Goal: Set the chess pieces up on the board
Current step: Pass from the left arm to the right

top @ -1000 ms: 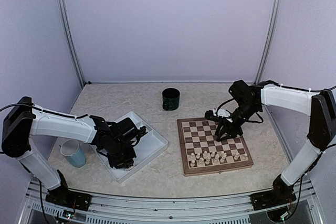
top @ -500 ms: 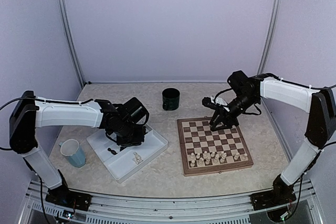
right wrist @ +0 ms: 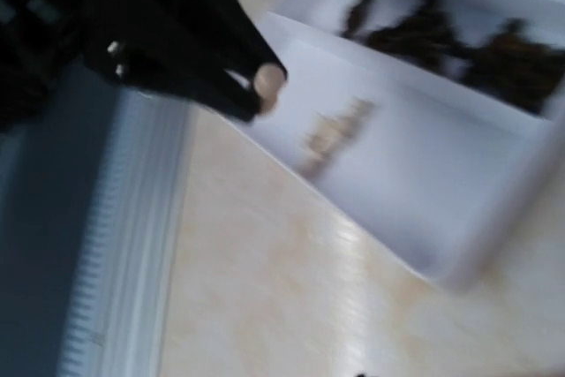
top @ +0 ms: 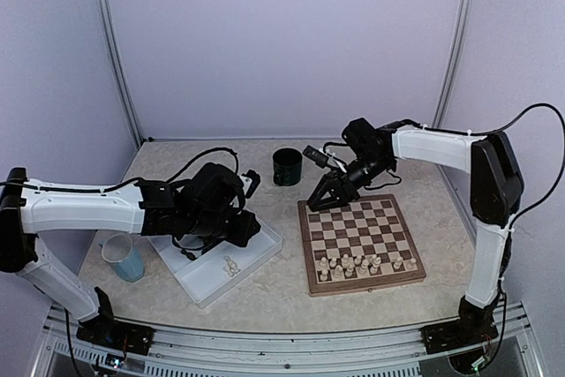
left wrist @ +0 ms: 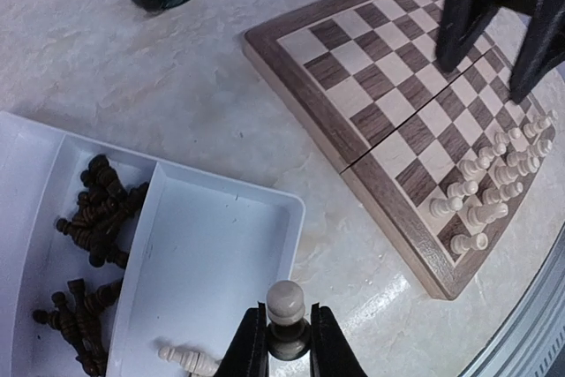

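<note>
My left claw grips cream pawn over white tray rim. My right claw spread, seemingly empty, over board far-left corner.

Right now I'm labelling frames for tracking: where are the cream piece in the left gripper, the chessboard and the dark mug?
cream piece point(left wrist: 285, 300), left wrist view, its round head.
chessboard point(top: 357, 231), top external view, a bare middle square.
dark mug point(top: 287, 171), top external view, its outer wall.
</note>
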You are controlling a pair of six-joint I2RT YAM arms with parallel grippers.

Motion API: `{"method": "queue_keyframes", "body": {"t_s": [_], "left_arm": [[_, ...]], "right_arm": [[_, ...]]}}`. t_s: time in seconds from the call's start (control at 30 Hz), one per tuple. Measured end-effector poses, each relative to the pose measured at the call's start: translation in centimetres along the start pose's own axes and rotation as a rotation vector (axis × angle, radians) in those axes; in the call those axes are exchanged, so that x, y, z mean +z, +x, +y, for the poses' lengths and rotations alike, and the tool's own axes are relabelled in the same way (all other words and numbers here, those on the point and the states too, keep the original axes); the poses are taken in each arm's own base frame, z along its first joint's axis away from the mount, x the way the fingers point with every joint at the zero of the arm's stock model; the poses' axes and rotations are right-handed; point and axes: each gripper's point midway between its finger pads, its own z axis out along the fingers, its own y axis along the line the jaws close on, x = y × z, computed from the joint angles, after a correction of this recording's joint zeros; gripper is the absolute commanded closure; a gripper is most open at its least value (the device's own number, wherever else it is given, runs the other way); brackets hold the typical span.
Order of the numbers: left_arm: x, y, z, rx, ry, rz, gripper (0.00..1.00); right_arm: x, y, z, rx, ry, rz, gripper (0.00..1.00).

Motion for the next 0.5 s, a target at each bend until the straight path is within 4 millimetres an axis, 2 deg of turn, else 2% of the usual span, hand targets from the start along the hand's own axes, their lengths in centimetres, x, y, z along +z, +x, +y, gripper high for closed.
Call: {"method": "queue_keyframes", "body": {"t_s": [0.2, 0.5], "left_arm": [[-0.5, -1.0, -2.0, 0.090, 0.060, -0.041, 0.93], [-0.2, -0.9, -6.6, 0.221, 0.130, -0.050, 0.93]], "right_arm": [[4.0, -0.2, 0.1, 0.130, -0.170, -0.004, 0.61], [5.6, -2.1, 2.2, 0.138, -0.252, -0.008, 0.60]]}}
